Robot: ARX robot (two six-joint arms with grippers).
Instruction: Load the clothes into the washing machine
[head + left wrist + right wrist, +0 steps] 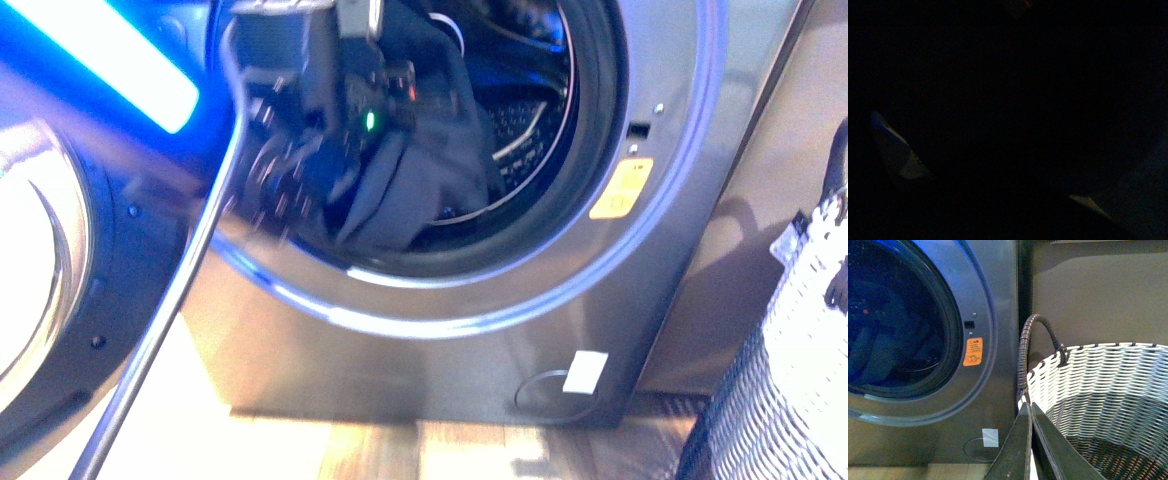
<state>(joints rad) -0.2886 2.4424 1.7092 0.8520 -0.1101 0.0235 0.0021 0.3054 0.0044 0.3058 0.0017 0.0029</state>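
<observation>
The silver-grey washing machine (660, 120) fills the front view, its porthole open. The dark navy clothes (430, 170) hang inside the porthole, draped over the lower gasket, with the steel drum (530, 120) behind. My left arm reaches into the porthole; its gripper (375, 95) is open, close against the clothes. The left wrist view is dark. In the right wrist view my right gripper (1029, 407) is shut and empty, beside the white woven basket (1098, 385), with the washing machine (998, 300) ahead and the clothes (883, 350) dim inside it.
The washer door (40, 260) stands open at the left. The white woven basket (800, 340) stands on the wooden floor at the right, its dark handle (1028, 340) arching up. A yellow sticker (620, 188) and a white label (585, 372) mark the washer front.
</observation>
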